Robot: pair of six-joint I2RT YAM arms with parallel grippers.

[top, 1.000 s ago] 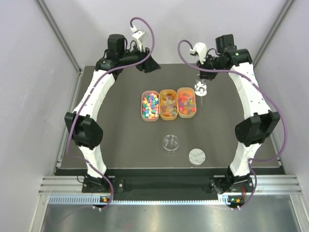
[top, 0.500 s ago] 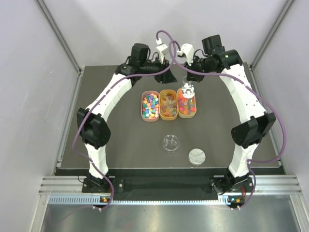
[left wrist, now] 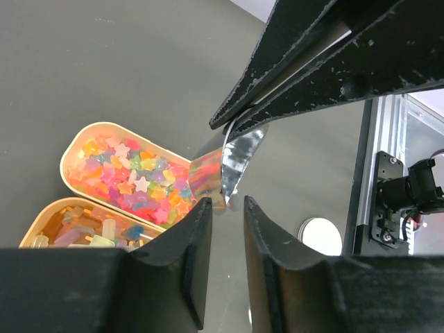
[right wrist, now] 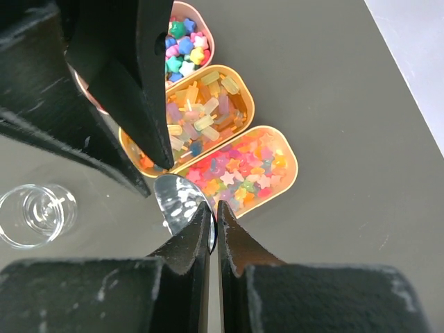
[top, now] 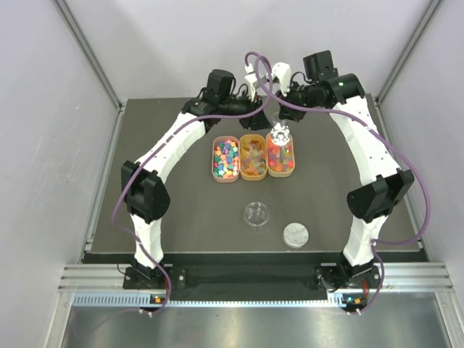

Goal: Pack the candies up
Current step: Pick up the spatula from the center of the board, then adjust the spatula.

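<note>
At the middle of the dark grey counter [top: 174, 210], three oval orange plastic trays [top: 213, 161] are set side by side, touching. The candies [top: 252, 156] are all seen inside them. Multicoloured red, blue, green and yellow pieces [top: 226, 159] are held in the left tray, pale yellow-orange gummies [right wrist: 201, 114] in the middle one, and red-orange and pink star-shaped pieces [left wrist: 139, 182] in the right one. Nearer the arm bases, well apart from the trays, a small round clear jar [top: 256, 214] is stood upright and open-topped. A silver disc lid [top: 295, 233] is laid flat near it, to its right.

Above the far end of the right tray the two hands are met tip to tip. The right hand [right wrist: 214, 208] is closed tight, and the edge of a small, shiny, crinkled silver item [left wrist: 236, 156] is pinched between its fingers; what kind of thing it is cannot be told. The silver item is held clear of the counter, and candy colours are mirrored on its surface. The left hand [left wrist: 225, 208] is held just beside the lower tip of the silver item, its fingers parted by a narrow gap. Nothing is gripped by it, and whether its fingertips touch the silver item cannot be told.
</note>
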